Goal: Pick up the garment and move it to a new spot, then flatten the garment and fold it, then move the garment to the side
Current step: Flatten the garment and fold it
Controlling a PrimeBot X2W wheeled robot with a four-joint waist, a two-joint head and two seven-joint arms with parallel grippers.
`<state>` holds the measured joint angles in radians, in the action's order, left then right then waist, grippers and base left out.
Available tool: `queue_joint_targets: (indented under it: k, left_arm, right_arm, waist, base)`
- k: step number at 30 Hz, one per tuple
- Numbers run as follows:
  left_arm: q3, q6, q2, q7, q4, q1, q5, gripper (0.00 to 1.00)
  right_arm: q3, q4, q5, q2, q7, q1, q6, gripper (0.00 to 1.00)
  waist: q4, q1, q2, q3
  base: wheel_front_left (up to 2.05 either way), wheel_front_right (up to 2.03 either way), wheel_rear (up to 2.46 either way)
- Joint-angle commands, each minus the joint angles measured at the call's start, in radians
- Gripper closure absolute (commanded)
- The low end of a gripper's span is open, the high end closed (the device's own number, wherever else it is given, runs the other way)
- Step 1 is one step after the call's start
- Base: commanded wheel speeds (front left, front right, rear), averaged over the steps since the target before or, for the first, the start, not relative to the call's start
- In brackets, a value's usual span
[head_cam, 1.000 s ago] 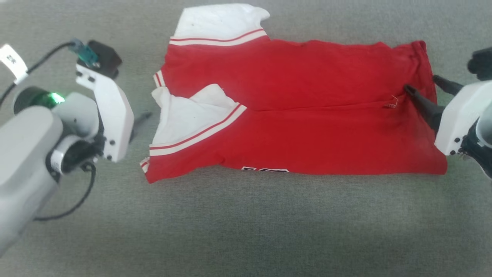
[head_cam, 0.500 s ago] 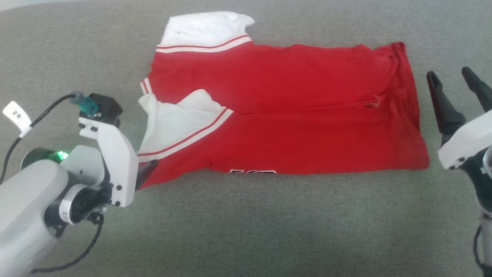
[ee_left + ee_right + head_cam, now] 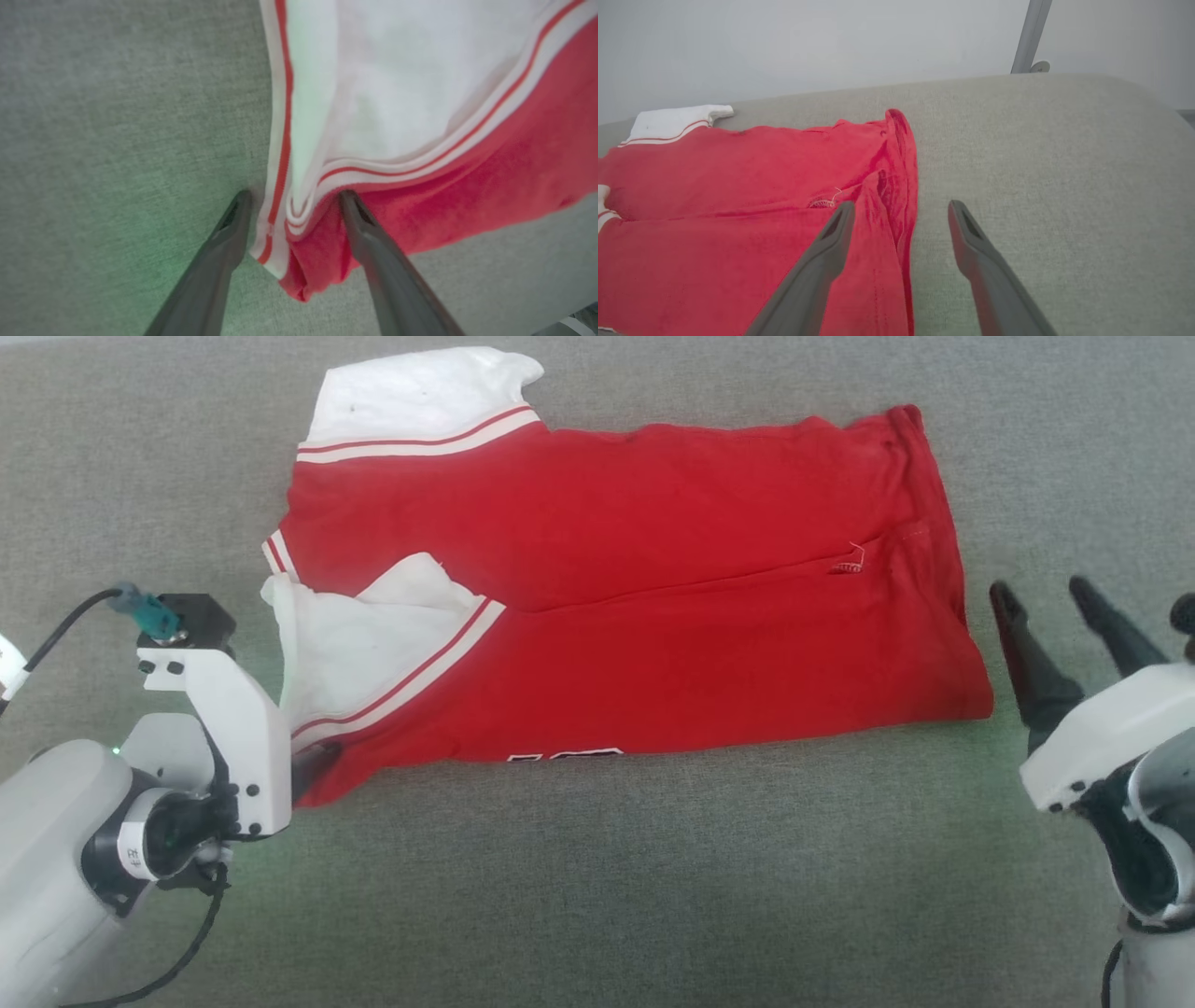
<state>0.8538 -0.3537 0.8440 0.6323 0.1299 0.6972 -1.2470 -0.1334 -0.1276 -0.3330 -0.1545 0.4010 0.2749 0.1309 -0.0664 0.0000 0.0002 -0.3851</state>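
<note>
The shirt [image 3: 653, 616] is bright red with white sleeves [image 3: 420, 387], trimmed in thin red-and-white stripes [image 3: 420, 437]. The surface [image 3: 597, 896] is plain grey-green. The left gripper [image 3: 293, 198] and right gripper [image 3: 1043, 590] have dark grey fingers [image 3: 812, 275] and white housings [image 3: 233, 728].

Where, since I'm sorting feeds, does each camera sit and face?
Head view: on the head, looking down at the red shirt on a grey cloth-covered table; left fingers, right fingers show.
Left wrist view: on that wrist, facing the shirt's corner between its open fingers.
Right wrist view: on that wrist, facing the hem and wall past its fingers.
Head and left wrist share the striped sleeve.
</note>
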Motion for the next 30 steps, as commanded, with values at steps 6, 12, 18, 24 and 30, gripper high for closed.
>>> queue_joint_targets:
  k: [6,12,18,24,30]
  left_arm:
    - [0.052,0.036,-0.062,0.009,0.064,-0.060,-0.008,1.00]
    - [0.063,0.068,-0.101,-0.001,0.076,-0.033,0.008,1.00]
    - [0.075,0.098,-0.134,-0.008,0.085,-0.015,0.019,1.00]
    - [0.081,0.122,-0.160,-0.023,0.102,0.000,0.031,1.00]
    - [0.079,0.136,-0.176,-0.037,0.125,0.006,0.034,1.00]
  right_arm:
    - [0.004,0.027,-0.053,-0.012,0.150,-0.033,0.000,0.00]
    - [0.013,0.064,-0.072,-0.035,0.288,-0.001,0.000,0.00]
    - [0.013,0.136,-0.050,-0.059,0.397,0.045,0.000,0.00]
    - [0.042,0.268,-0.046,-0.061,0.529,0.069,0.000,0.54]
    - [0.039,0.302,-0.039,-0.075,0.584,0.085,-0.001,1.00]
  waist:
    - [0.012,0.0000,-0.0002,0.004]
    - [0.042,0.0000,-0.0002,0.003]
    - [0.077,0.0000,-0.0002,-0.003]
    - [0.101,0.0000,-0.0002,-0.012]
    - [0.112,0.0000,-0.0002,-0.011]
  base:
    - [0.00,0.00,0.00]
    - [0.00,0.00,0.00]
    - [0.00,0.00,0.00]
    - [0.00,0.00,0.00]
    - [0.00,0.00,0.00]
